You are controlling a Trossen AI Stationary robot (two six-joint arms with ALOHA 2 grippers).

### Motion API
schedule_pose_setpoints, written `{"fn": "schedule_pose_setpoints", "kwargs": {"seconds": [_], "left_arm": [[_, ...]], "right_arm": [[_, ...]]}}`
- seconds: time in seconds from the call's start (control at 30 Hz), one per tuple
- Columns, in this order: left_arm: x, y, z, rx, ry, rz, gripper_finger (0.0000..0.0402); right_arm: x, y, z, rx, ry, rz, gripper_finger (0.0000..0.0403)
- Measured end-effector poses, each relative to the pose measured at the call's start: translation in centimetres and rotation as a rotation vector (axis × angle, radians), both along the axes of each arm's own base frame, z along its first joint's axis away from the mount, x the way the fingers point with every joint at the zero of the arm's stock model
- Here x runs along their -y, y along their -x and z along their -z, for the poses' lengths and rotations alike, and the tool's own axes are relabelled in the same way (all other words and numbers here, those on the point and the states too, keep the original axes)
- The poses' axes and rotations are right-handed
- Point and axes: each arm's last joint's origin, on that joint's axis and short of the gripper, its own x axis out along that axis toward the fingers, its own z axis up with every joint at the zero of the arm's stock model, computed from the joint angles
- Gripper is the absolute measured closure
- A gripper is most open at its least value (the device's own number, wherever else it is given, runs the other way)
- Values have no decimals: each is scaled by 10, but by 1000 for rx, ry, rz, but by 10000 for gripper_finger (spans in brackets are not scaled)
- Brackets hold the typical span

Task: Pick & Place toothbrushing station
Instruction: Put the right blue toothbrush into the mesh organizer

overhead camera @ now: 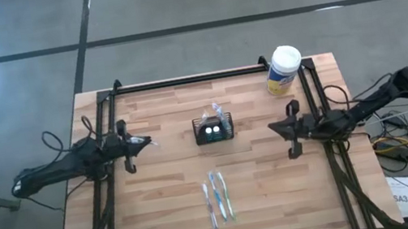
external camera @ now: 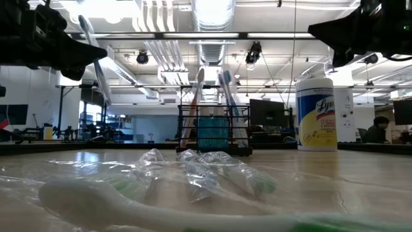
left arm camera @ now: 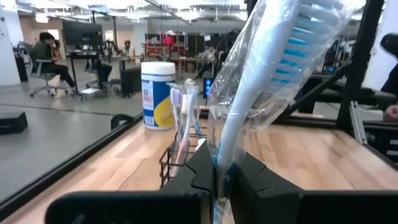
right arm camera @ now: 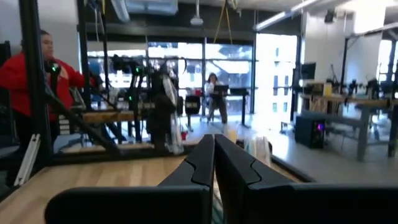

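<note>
A: What does the left gripper [left arm camera: 217,180] hold?
B: A wrapped toothbrush [left arm camera: 273,74], pinched upright. The black caddy [overhead camera: 214,130] sits mid-table toward the right arm, slightly nearer the right gripper.
A: And the right gripper [right arm camera: 213,163]?
B: Closed, empty, waiting slightly nearer the caddy.

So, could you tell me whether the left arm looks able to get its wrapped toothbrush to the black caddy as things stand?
Probably yes. The left gripper, shut on a wrapped toothbrush, sits beside the caddy, with only bare table between. The right gripper waits on the far side.
</note>
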Motion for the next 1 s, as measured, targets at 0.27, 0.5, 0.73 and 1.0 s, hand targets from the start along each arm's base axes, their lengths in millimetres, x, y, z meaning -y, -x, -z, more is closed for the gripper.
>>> {"fn": "schedule_pose_setpoints", "kwargs": {"seconds": [0.27, 0.5, 0.73, 1.0], "left_arm": [[0, 0, -2, 14, -11, 2, 379], [0, 4, -20, 66, 2, -6, 379], [0, 4, -57, 111, -23, -31, 379], [-3, -42, -100, 60, -117, 41, 379]], "right_arm": [[1, 6, -6, 28, 32, -16, 394], [3, 11, 0, -39, -55, -48, 394], [5, 18, 1, -59, -82, -54, 394], [5, 19, 0, -50, -83, -43, 394]]}}
